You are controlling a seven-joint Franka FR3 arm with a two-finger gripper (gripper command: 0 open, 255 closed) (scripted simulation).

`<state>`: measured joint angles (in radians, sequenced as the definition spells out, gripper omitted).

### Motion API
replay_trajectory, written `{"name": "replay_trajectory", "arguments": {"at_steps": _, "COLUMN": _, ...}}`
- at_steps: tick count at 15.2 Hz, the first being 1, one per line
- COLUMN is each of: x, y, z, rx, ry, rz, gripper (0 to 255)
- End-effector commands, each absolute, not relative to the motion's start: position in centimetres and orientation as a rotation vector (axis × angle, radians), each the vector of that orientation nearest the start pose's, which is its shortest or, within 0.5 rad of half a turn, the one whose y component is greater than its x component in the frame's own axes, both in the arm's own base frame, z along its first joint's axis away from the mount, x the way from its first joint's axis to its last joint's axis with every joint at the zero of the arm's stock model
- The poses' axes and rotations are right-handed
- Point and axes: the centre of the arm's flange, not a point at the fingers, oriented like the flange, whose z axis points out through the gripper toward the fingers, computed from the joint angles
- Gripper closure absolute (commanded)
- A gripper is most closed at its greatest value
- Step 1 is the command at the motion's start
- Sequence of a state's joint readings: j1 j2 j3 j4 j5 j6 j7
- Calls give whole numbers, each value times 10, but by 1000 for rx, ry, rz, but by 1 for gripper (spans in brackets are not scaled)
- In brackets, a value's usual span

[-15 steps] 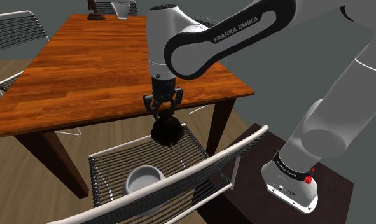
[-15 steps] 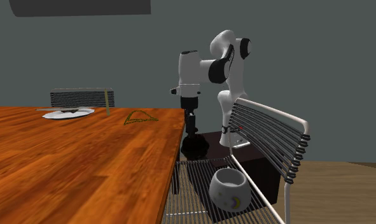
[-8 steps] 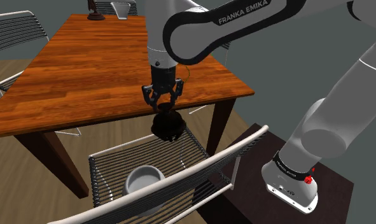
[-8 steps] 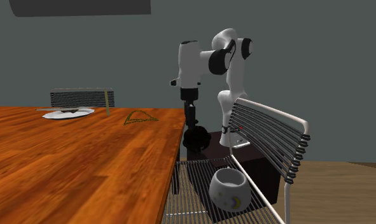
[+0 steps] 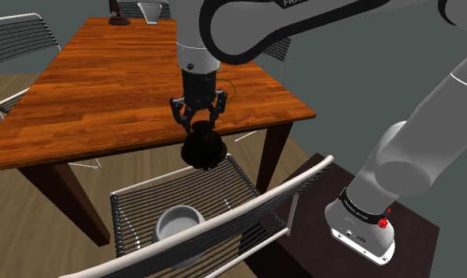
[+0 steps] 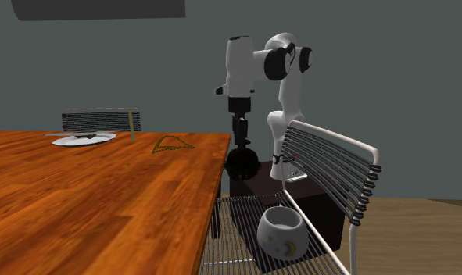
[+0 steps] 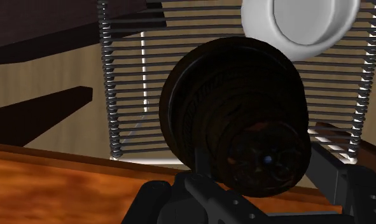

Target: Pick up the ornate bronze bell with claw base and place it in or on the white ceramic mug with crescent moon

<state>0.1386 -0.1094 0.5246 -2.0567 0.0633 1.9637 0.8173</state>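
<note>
Bell (image 5: 204, 150), near-black, ornament indistinct

Cut-off "FR" on arm (image 5: 303, 24)

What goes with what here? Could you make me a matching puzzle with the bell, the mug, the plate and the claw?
Things:
1. bell
2. mug
3. plate
4. claw

Places or states:
a. on the wooden table
b. shut on something dark
c. on the wire chair seat
d. held up in the air

Pairs: 1-d, 2-c, 3-a, 4-b.
</note>
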Motion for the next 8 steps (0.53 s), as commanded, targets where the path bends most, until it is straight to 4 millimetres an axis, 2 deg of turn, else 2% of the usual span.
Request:
{"name": "replay_trajectory", "arguments": {"at_steps": 1, "x": 394, "y": 351, "z": 488, "rx": -3124, "ry": 284, "rz": 0, "gripper": 255}}
{"name": "replay_trajectory", "arguments": {"at_steps": 8, "x": 340, "y": 420, "z": 517, "rx": -3124, "ry": 284, "rz": 0, "gripper": 255}}
